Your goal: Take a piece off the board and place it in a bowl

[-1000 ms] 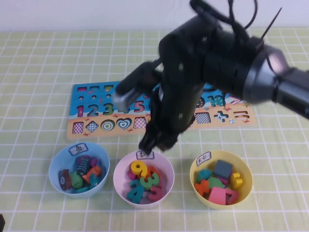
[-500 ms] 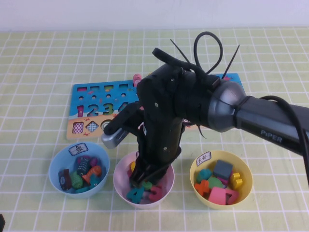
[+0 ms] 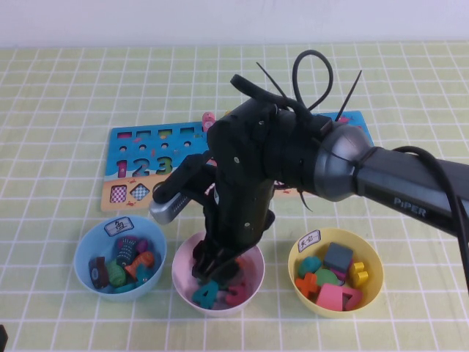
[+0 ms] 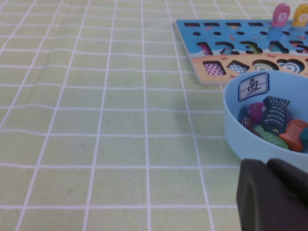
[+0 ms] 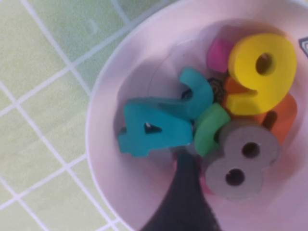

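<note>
R gripper (image 3: 207,268) in pink bowl (image 3: 253,258), fingers apart; grey 8 (image 5: 240,159) lies loose inside. L gripper (image 4: 273,195) near blue bowl (image 4: 240,137), state can't tell.

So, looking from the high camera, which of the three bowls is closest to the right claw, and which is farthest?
The right gripper hangs inside the middle bowl; the left gripper sits parked beside the blue bowl.
1. Pink bowl, in the middle, right under the claw.
2. Blue bowl, on the robot's left.
3. Yellow bowl, on the robot's right, slightly farther.

Grey 8 (image 5: 242,161) flat in pink bowl (image 5: 120,86).
</note>
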`<action>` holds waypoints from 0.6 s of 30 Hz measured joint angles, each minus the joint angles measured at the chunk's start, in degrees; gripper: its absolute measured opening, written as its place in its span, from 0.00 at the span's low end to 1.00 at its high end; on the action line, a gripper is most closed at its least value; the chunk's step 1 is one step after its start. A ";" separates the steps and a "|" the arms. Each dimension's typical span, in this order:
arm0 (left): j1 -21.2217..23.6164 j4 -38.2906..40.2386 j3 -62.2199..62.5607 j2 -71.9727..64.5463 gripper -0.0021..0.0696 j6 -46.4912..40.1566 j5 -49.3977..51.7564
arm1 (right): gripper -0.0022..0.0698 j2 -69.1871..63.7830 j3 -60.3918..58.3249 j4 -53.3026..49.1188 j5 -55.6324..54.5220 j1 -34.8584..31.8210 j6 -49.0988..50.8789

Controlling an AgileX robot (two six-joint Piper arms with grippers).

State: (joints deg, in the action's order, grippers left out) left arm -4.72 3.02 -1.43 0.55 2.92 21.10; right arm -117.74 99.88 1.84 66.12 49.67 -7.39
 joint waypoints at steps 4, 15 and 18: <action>0.00 0.00 0.00 0.00 0.02 0.00 0.00 | 0.63 -0.03 0.94 -0.12 2.09 0.00 1.84; 0.00 0.00 0.00 0.00 0.02 0.00 0.00 | 0.03 8.40 0.57 0.55 -5.12 0.00 2.85; 0.00 0.00 0.00 0.00 0.02 0.00 0.00 | 0.01 13.59 -3.69 1.95 -14.39 0.00 2.85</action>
State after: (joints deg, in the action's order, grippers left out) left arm -4.72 3.02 -1.43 0.55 2.92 21.10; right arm -104.15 96.18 3.79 51.73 49.67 -4.54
